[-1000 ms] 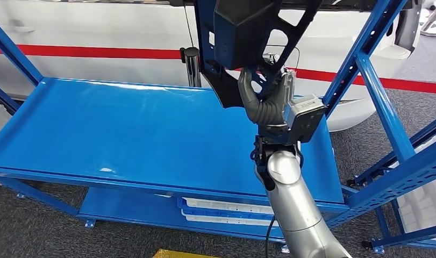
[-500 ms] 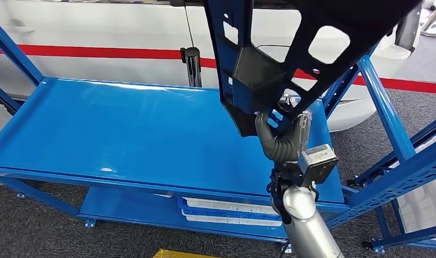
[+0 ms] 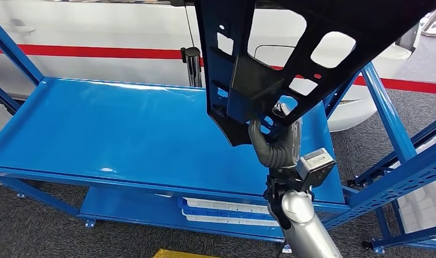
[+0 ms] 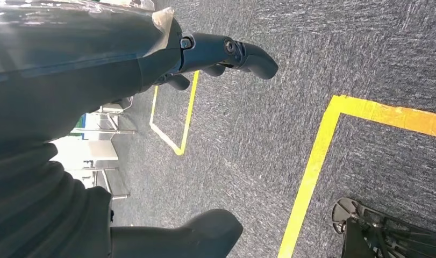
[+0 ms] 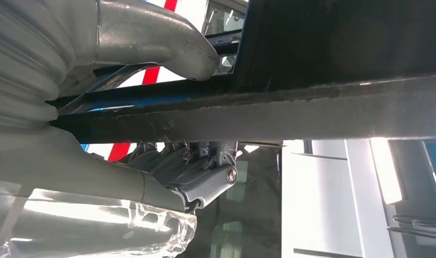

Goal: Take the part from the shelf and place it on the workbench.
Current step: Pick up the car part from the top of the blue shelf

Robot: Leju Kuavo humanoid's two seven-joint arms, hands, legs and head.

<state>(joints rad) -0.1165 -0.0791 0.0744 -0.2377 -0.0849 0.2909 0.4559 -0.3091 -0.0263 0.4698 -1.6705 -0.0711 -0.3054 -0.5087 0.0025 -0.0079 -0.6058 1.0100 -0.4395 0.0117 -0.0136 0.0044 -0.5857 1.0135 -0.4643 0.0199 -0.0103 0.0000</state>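
So the right robot hand (image 3: pixel 276 141) has a firm grip on the big black plastic part (image 3: pixel 291 59), thumb on one side and fingers wrapped around the lower edge; the right wrist view shows the edge of the panel squeezed between them. That part is up in the air, off any surface, tilted and hanging high over the right end of the blue shelf (image 3: pixel 124 134), close to the head camera so it blocks a lot of the view. Left robot hand (image 4: pixel 167 145) hangs down toward the grey carpet with the yellow floor tape (image 4: pixel 312 161), fingers apart, holding nothing. As far as progress goes, I'd say the pickup half is done: the part is lifted and carried by one hand. What's left is the whole second half, getting it over to the worktop and setting it down. I can't spot the worktop in these shots, so the robot probably has to turn or walk first. White car body (image 3: pixel 97 32) behind a red barrier belt sits just behind the shelf, so swinging that big panel needs care.
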